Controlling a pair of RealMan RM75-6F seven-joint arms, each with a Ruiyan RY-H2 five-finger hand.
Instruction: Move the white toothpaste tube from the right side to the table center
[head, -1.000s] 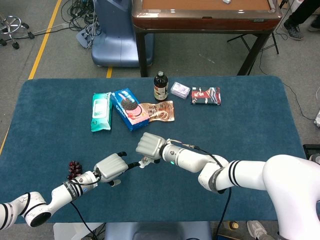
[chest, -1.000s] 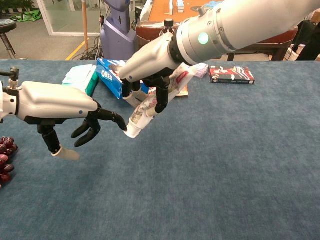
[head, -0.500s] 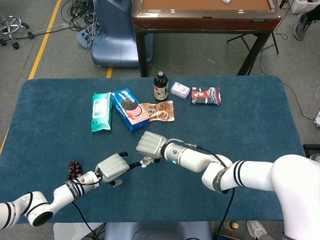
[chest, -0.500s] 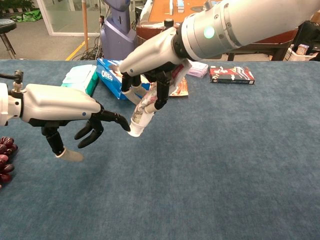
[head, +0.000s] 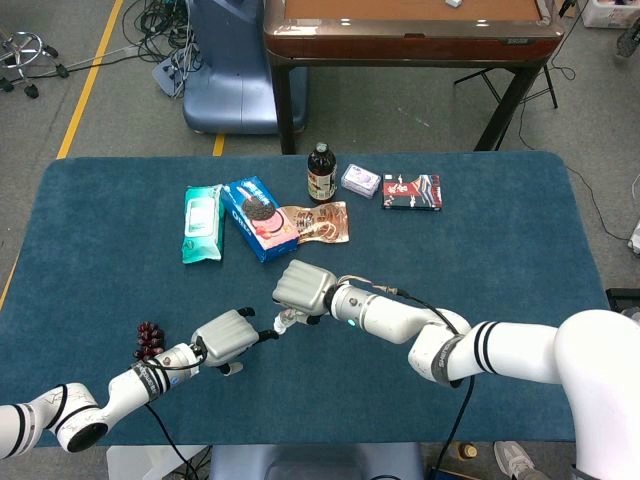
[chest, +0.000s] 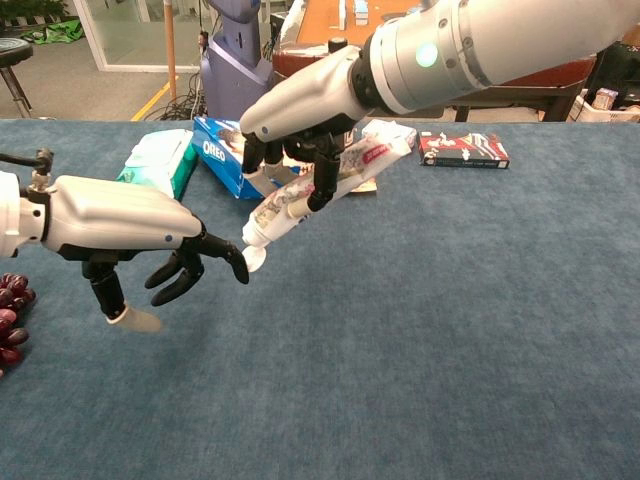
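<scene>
The white toothpaste tube (chest: 325, 182) hangs tilted above the blue table, cap end (chest: 251, 259) lowest and pointing left. My right hand (chest: 300, 112) grips the tube around its middle from above; in the head view that hand (head: 304, 288) hides most of the tube (head: 283, 322). My left hand (chest: 140, 230) hovers just left of the cap with its fingers spread and nothing in them; one fingertip (chest: 237, 266) is next to the cap, and I cannot tell if they touch. In the head view the left hand (head: 224, 338) is at the table's front left of centre.
An Oreo box (head: 257, 217), a teal wipes pack (head: 203, 222), a snack bag (head: 317, 223), a dark bottle (head: 321, 173), a small white packet (head: 361, 180) and a dark box (head: 411, 191) lie along the table's far half. Dark grapes (head: 149, 338) sit at front left.
The right hand has raised the tube and tilted it flatter, its cap swinging left toward the left hand. The left hand has held still, its fingertip next to the cap.
</scene>
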